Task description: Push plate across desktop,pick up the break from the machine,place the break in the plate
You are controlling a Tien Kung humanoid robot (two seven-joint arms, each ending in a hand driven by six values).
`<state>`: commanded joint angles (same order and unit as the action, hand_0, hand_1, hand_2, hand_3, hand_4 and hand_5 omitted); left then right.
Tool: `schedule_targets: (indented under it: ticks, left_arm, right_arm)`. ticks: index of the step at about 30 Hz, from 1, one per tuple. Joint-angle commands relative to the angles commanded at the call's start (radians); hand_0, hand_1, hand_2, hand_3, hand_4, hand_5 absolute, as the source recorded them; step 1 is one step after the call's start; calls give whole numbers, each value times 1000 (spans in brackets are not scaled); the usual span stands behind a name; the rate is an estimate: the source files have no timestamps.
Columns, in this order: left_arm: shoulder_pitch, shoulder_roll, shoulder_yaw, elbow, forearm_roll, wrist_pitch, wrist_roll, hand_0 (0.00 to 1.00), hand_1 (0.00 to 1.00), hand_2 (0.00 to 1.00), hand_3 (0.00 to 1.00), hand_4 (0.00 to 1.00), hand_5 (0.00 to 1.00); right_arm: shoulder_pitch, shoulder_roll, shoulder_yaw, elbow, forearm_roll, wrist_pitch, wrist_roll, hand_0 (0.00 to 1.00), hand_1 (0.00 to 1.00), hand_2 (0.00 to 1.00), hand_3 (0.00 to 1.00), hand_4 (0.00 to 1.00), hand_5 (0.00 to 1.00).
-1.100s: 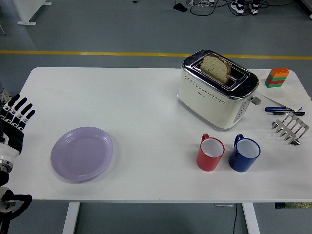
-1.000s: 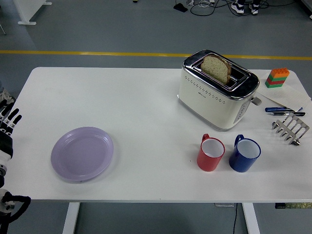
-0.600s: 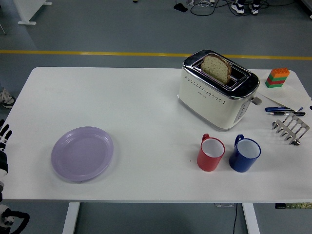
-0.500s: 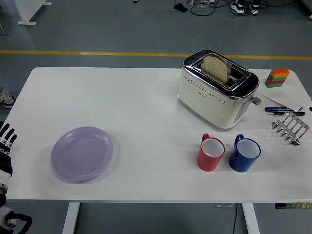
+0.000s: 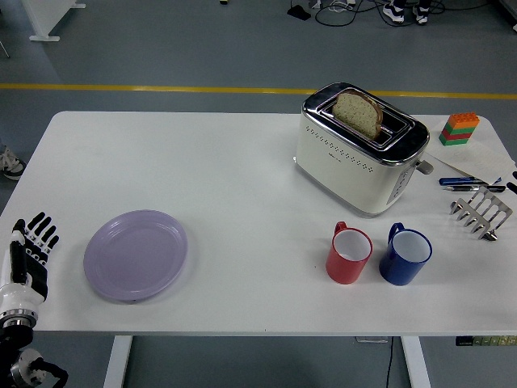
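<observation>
A lavender plate (image 5: 136,254) lies on the white table (image 5: 242,178) at the front left. A slice of bread (image 5: 357,112) stands upright in a slot of the cream toaster (image 5: 359,149) at the back right. My left hand (image 5: 31,250) is at the table's left edge, just left of the plate and apart from it, fingers spread and holding nothing. My right hand is out of view but for its fingertips at the right edge.
A red mug (image 5: 349,254) and a blue mug (image 5: 405,255) stand in front of the toaster. A metal toast rack (image 5: 483,212), pens (image 5: 468,183) and a stack of coloured bricks (image 5: 459,128) sit at the far right.
My left hand dropped back toward the left edge, then came in again lower down and now sits close beside the plate. Nothing on the table has moved.
</observation>
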<state>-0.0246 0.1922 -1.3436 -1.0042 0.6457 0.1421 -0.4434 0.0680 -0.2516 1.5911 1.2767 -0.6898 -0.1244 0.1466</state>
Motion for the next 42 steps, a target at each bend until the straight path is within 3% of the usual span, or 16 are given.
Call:
schedule_targets:
  ticks: [5, 28, 42]
  left_arm:
    - [-22, -7, 35, 38, -10, -18, 6, 865, 865, 873, 761, 565, 998]
    - [-91, -24, 148, 81, -47, -49, 27, 847, 846, 845, 749, 560, 998]
    - [-119, -37, 206, 75, -76, -56, 25, 843, 842, 838, 744, 560, 998]
  right_arm:
    - [-2, 1, 11, 2, -3, 0, 0, 705, 669, 689, 641, 517, 385]
    - [-3, 8, 14, 2, -6, 1, -3, 705, 669, 689, 639, 518, 387]
    - [-1, 8, 12, 1, -6, 2, -2, 705, 669, 688, 639, 518, 387]
